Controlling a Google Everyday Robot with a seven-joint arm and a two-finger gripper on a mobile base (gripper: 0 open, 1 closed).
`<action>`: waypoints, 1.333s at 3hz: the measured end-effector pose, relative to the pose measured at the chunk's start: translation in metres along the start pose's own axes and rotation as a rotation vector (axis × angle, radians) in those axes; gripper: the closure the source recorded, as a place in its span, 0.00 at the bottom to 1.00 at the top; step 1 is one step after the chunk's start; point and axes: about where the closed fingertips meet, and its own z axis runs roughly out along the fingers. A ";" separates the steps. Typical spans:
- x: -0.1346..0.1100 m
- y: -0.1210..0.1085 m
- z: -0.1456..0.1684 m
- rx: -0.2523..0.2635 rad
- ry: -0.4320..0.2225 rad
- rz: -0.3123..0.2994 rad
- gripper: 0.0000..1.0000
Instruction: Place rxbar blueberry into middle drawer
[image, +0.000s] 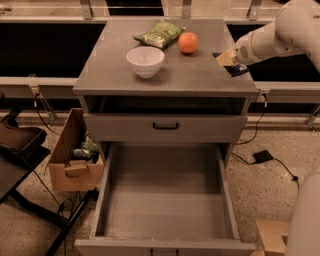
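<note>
The rxbar blueberry (238, 70), a dark navy bar, is held in my gripper, just above the right edge of the grey cabinet top (170, 75). My gripper (227, 59) reaches in from the right on the white arm and is shut on the bar, a little above the cabinet top. The middle drawer (165, 200) is pulled fully open below, with tall grey walls and a bare floor. It is well below and to the left of the gripper.
A white bowl (145, 61), a green chip bag (159, 34) and an orange (188, 42) stand on the cabinet top. A shut drawer front with a black handle (165, 126) is above the open drawer. A cardboard box (75, 155) stands on the floor at left.
</note>
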 end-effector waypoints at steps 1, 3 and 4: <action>-0.029 0.019 -0.069 0.046 -0.074 -0.104 1.00; 0.058 0.047 -0.121 0.056 0.005 -0.162 1.00; 0.120 0.056 -0.115 -0.031 0.035 -0.138 1.00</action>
